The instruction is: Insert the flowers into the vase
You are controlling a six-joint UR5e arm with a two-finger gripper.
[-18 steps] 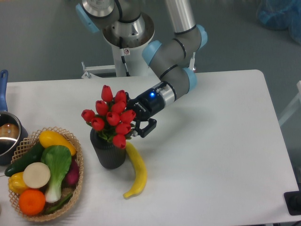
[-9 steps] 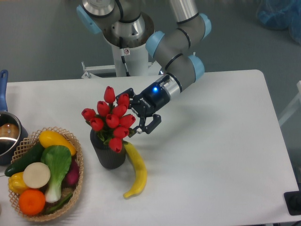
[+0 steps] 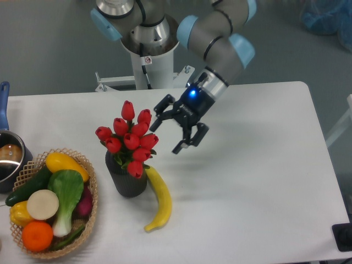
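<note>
red tulips, the flowers (image 3: 131,139), stand with their stems down in the mouth of the black ribbed vase (image 3: 127,179) on the white worktop (image 3: 247,181), their heads spreading wider than the rim. the gripper (image 3: 169,130) hangs in the air just to the right of the bunch, jaws spread wide and holding nothing; a blue light shows on its wrist. compared with a second ago, when the fingers were already open in among the blooms, the gripper has swung off to the right, and a clear gap now lies between it and the nearest flower. the bunch has kept its place in the vase as the gripper moved away, settling only slightly. this suggests that the insertion is done and that only the withdrawal of the arm is left. a yellow banana (image 3: 158,198) lies against the right side of the vase foot, and a woven basket (image 3: 89,220) of vegetables and fruit sits at the left, near the vase. a pot (image 3: 8,159) with a blue handle is cut off by the left edge.
</note>
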